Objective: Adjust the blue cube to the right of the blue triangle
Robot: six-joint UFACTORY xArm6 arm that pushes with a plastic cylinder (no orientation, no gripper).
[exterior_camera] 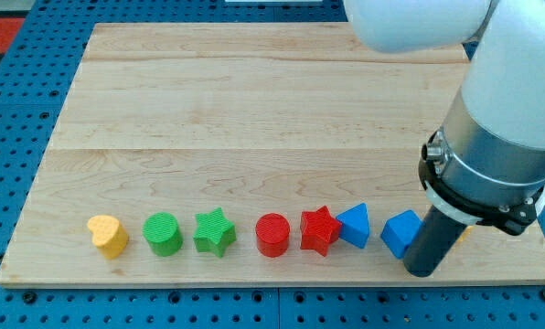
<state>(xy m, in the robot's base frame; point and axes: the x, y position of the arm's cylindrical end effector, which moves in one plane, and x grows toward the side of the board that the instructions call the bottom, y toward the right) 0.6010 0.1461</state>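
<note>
My tip [422,270] touches the blue cube [400,232], right of the blue triangle [355,225].

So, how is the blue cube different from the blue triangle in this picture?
The blue triangle shows a pointed top, while the blue cube shows a flat top and square faces. The blue triangle touches the red star on its left; the blue cube stands apart from both. My tip is right beside the blue cube, on the view's right, and farther from the blue triangle. Both are the same blue and sit in the bottom row.
</note>
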